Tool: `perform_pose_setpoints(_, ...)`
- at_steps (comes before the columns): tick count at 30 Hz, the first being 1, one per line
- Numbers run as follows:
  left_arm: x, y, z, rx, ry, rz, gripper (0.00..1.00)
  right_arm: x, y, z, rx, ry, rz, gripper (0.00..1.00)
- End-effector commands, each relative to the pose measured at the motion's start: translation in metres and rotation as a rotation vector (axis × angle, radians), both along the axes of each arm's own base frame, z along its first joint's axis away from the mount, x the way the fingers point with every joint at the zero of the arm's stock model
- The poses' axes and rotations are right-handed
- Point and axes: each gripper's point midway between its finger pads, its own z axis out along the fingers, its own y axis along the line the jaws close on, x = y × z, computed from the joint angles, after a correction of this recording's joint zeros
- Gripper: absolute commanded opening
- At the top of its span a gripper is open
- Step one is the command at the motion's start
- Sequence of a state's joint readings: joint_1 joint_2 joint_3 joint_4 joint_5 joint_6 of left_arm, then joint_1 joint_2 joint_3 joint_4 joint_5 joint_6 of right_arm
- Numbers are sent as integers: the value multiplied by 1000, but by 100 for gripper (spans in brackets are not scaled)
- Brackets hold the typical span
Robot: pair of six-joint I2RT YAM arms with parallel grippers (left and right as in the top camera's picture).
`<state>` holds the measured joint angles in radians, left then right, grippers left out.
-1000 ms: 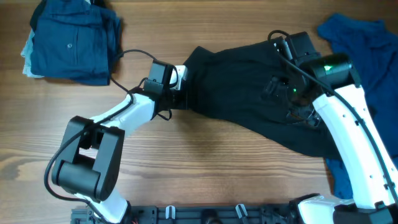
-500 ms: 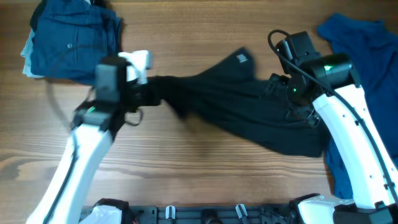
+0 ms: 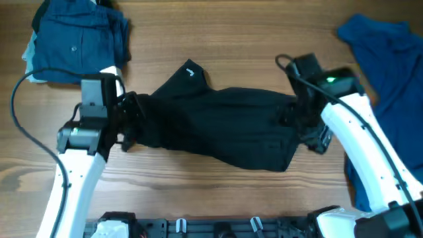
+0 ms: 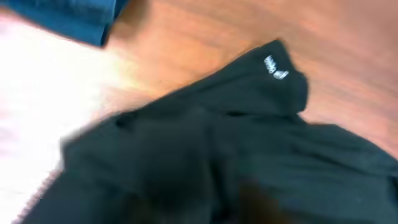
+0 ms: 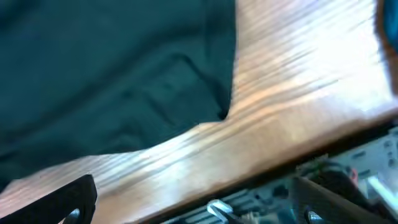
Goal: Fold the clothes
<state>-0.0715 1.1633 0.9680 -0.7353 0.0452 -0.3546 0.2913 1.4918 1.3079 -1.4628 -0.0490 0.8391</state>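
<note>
A black garment (image 3: 218, 129) lies stretched across the middle of the wooden table, with a small white label on its upturned corner (image 3: 190, 71). My left gripper (image 3: 129, 118) is at the garment's left end and partly open. The black garment (image 4: 205, 155) fills the lower part of the left wrist view and hides the fingers. My right gripper (image 3: 301, 125) is over the garment's right end. In the right wrist view the right gripper (image 5: 196, 199) has its fingers wide apart with bare wood and the table's metal rail between them, and the garment's edge (image 5: 124, 81) lies just beyond.
A folded stack of blue clothes (image 3: 76, 39) sits at the back left. A loose blue garment (image 3: 390, 73) lies along the right side, beyond my right arm. The table's front edge with its metal rail (image 5: 261, 186) is close to the right gripper.
My left arm swung left and up, dragging the black garment's left end with it. The garment now lies further left and flatter. My right gripper moved back toward me along the garment's right end.
</note>
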Motion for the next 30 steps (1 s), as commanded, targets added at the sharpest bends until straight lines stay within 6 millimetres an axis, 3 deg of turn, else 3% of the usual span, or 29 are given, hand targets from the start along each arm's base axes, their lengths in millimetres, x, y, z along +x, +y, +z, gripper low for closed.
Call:
perform_pose_setpoints(1,-4,8,-12,17,64,48,100,-17,11,-26,69,71,-43,100)
perform_pose_setpoints(9,-38,5,-30,-28,227,94,100,-9,37,-61,241,4,152,100)
perform_pose_setpoints(17,-59,-5,-37,-81,318,63,100,21,46,-85,277,-164,258,100)
perform_pose_setpoints(19,-60,-6,-38,-84,326,61,100,33,49,-86,282,-227,326,93)
perform_pose_setpoints(21,-62,-6,-38,-83,334,61,100,38,50,-85,280,-255,356,93)
perform_pose_setpoints(23,-65,-6,-39,-82,345,62,100,36,46,-89,263,-250,377,100)
perform_pose_setpoints(30,-71,-11,-40,-111,374,47,100,25,42,-103,251,-229,435,99)
